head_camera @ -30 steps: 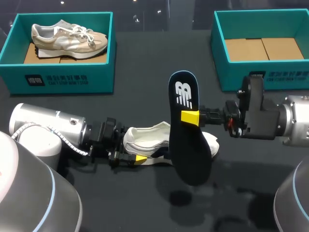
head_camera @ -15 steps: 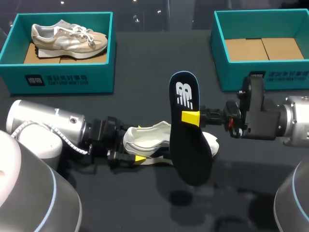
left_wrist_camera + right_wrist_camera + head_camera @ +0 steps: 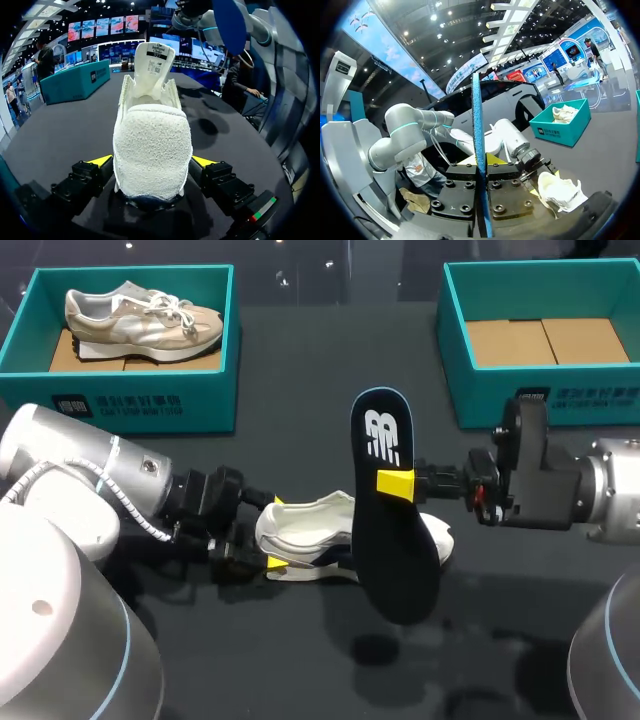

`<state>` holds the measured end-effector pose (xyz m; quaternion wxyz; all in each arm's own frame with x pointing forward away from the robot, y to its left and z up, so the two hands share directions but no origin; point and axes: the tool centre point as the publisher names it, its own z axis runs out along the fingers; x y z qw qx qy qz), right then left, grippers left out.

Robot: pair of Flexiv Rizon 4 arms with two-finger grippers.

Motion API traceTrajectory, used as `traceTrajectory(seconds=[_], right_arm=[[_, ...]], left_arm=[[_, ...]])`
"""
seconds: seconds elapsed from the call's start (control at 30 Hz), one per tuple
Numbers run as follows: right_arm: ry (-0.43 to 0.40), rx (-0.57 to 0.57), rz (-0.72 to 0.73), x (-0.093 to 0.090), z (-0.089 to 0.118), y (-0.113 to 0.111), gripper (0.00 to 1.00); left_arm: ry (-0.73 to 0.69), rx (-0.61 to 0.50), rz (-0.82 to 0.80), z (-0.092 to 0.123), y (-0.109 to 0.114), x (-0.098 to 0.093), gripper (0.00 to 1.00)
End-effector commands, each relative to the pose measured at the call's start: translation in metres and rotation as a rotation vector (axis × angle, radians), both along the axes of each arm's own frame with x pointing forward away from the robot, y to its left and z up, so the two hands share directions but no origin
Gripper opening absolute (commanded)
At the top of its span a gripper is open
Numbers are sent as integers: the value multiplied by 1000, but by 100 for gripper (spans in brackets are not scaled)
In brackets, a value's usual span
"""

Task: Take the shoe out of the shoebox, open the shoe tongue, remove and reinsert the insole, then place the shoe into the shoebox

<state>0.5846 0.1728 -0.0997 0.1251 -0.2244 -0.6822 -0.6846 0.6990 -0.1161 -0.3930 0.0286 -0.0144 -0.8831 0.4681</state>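
- Your right gripper (image 3: 395, 483) is clamped on the dark insole (image 3: 390, 550), one yellow tip on each face. It holds the insole on edge in the air, high above the white shoe (image 3: 305, 530).
- Your left gripper (image 3: 276, 534) has its fingers pressed on both sides of the shoe's heel, steadying it on the table (image 3: 300, 660).
- The tongue stands raised and the insole is out of the shoe. Judge the step in hand as reinsertion.
- The next move calls for tilting the insole toe-first into the shoe opening while the heel grip is kept.
- Boxing comes afterwards: the teal shoebox (image 3: 455, 360) sits well apart, at the far right.
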Motion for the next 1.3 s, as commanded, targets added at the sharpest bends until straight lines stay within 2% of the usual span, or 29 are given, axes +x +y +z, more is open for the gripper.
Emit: traceTrajectory(seconds=[0.03, 0.43, 0.6, 1.3], right_arm=[[1, -6, -16, -5, 5, 5, 0], [1, -6, -16, -5, 5, 5, 0], [1, -6, -16, -5, 5, 5, 0], [1, -6, -16, -5, 5, 5, 0]], left_arm=[[3, 39, -7, 5, 2, 1, 100], [3, 39, -7, 5, 2, 1, 100], [-1, 68, -11, 12, 5, 4, 100], [-51, 450, -32, 38, 16, 5, 100]])
